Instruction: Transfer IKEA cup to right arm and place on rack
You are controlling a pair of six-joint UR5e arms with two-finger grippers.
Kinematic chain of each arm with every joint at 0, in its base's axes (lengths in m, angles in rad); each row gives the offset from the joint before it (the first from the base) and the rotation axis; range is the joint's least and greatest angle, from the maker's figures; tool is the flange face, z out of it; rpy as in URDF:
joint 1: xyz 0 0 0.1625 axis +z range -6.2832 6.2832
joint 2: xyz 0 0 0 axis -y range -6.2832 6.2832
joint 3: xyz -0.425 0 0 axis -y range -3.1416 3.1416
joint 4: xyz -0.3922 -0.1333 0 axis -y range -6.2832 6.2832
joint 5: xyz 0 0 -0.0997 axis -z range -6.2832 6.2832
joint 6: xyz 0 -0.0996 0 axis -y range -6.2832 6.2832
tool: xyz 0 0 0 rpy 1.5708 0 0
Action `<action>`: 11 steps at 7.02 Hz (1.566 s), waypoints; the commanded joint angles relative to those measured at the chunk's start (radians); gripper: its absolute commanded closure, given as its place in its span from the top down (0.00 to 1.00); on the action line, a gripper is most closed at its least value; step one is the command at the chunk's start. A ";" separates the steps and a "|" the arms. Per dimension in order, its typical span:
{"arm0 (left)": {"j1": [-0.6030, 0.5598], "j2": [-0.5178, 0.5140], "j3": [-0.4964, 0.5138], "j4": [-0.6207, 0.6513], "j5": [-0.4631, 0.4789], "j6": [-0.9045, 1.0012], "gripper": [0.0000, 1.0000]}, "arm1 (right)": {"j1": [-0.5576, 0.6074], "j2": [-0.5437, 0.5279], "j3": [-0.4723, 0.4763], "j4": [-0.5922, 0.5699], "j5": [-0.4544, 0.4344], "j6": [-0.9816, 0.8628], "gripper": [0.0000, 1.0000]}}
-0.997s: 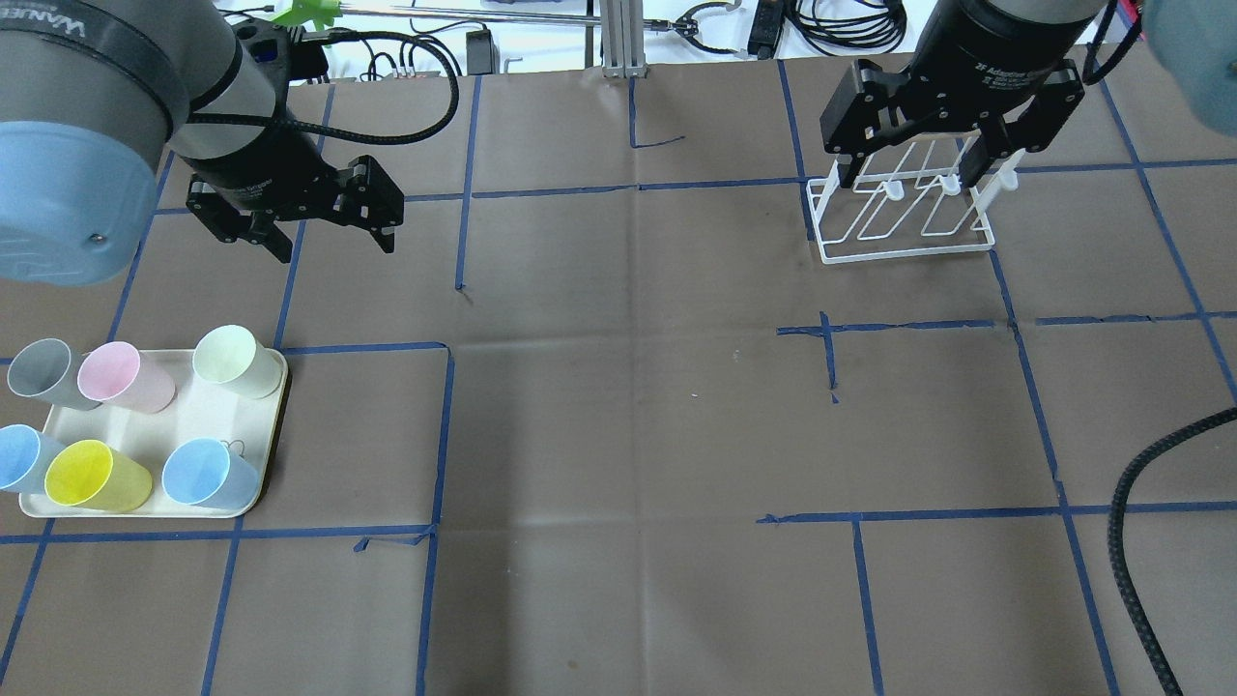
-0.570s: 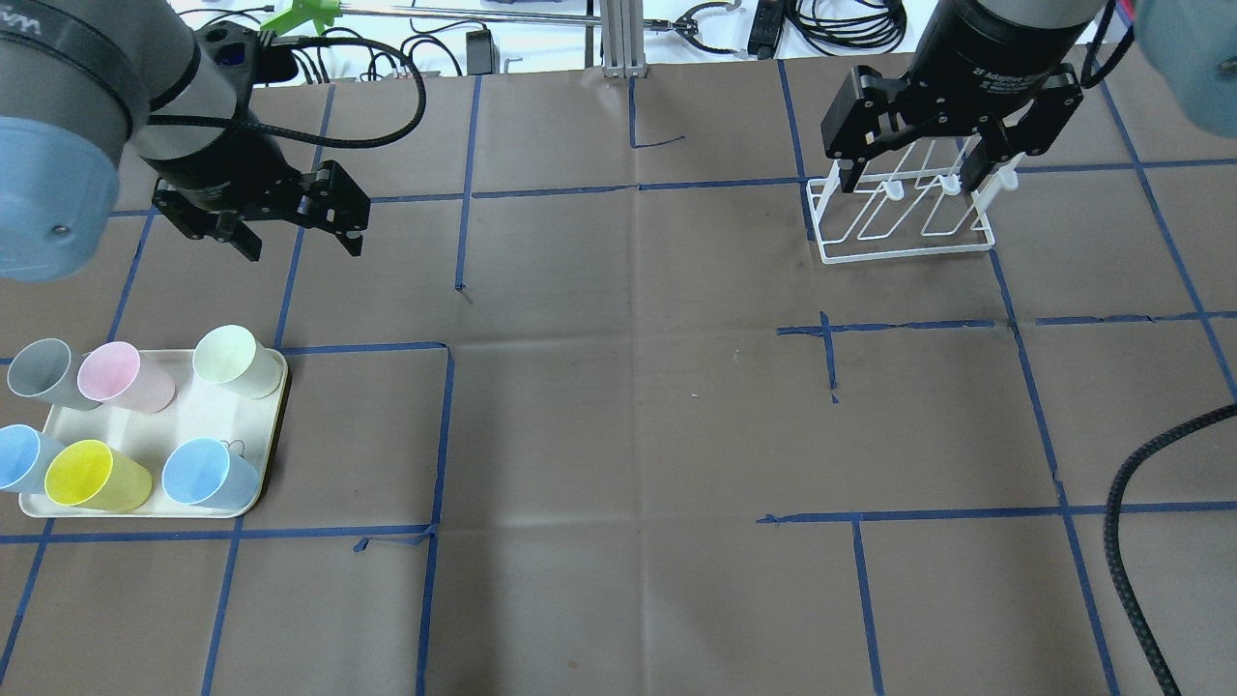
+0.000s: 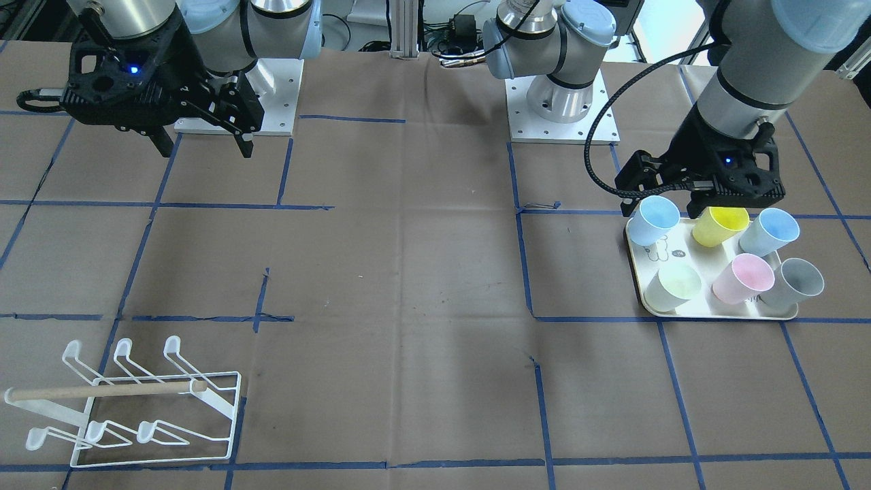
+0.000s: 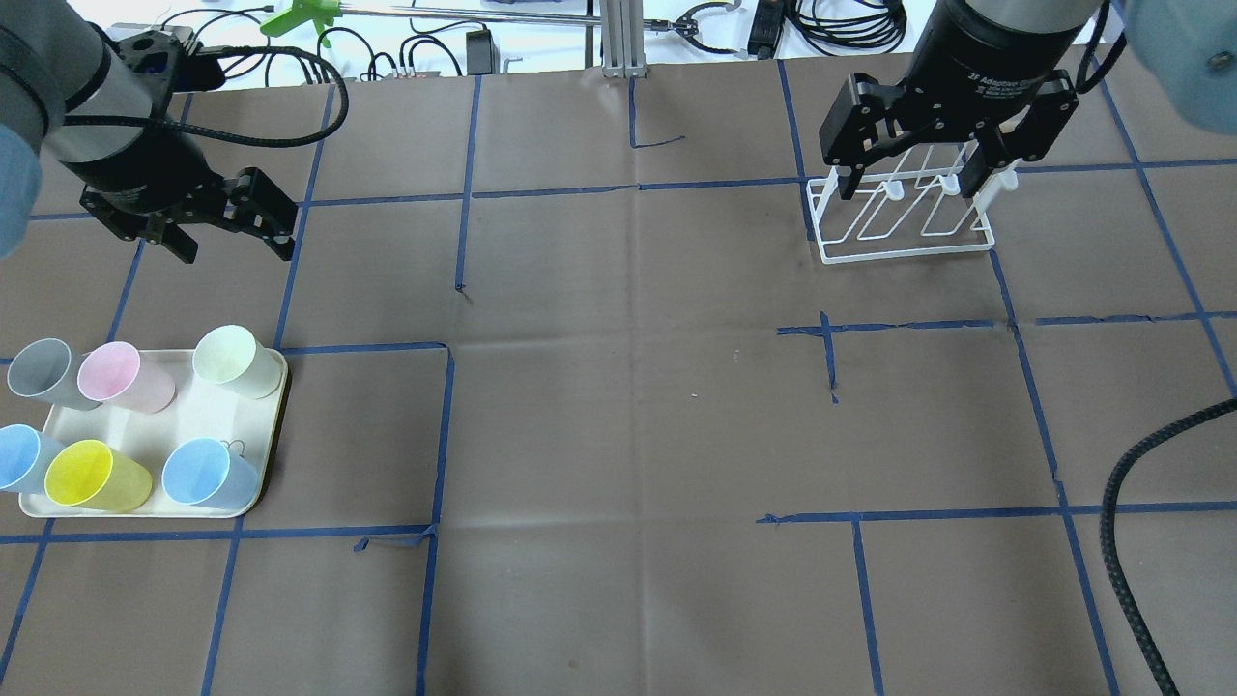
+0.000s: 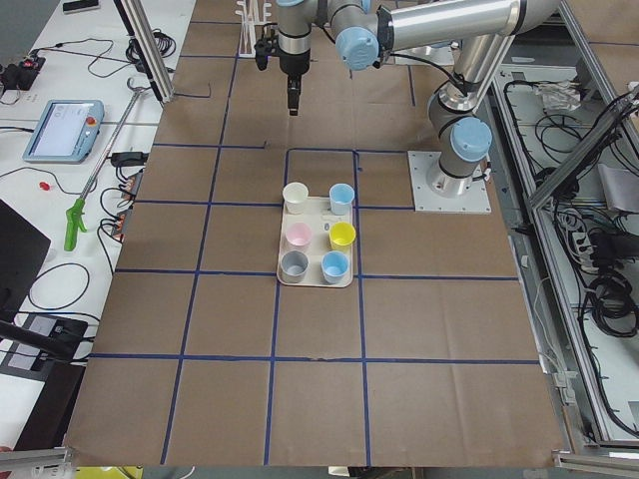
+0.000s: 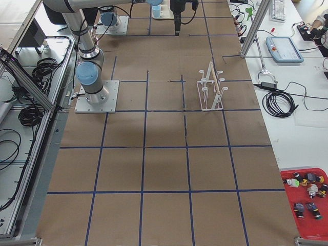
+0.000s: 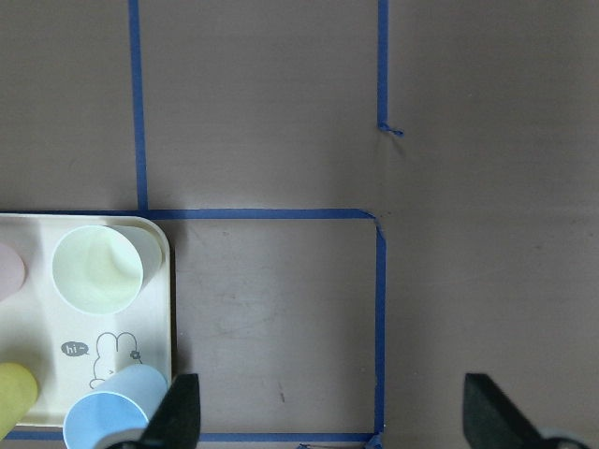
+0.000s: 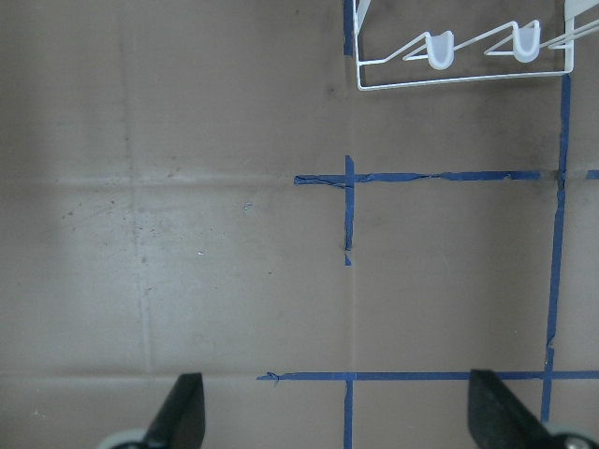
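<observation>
Six cups (image 4: pixel 232 360) stood upright on the tray (image 4: pixel 208 416), none gripped. The left gripper (image 4: pixel 235 253) hovered near, fingers spread wide and empty; it should centre on one cup, clear of neighbours. The right gripper (image 4: pixel 908 186), equally spread and empty, hung over bare table beside the rack.

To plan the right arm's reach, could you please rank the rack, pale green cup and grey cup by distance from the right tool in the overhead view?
1. rack, right side, by the right tool.
2. pale green cup, at the tray's far right corner.
3. grey cup, at the tray's left end.
</observation>
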 commanded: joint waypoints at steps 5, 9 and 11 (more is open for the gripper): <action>0.242 -0.045 -0.288 0.357 -0.015 0.200 1.00 | 0.000 0.006 -0.002 0.012 0.001 0.000 1.00; 0.169 -0.233 -0.295 0.516 -0.025 0.165 1.00 | 0.000 0.009 0.001 0.011 0.003 0.002 1.00; 0.169 -0.260 -0.298 0.510 -0.011 0.170 1.00 | 0.000 0.015 0.006 0.011 0.000 0.002 1.00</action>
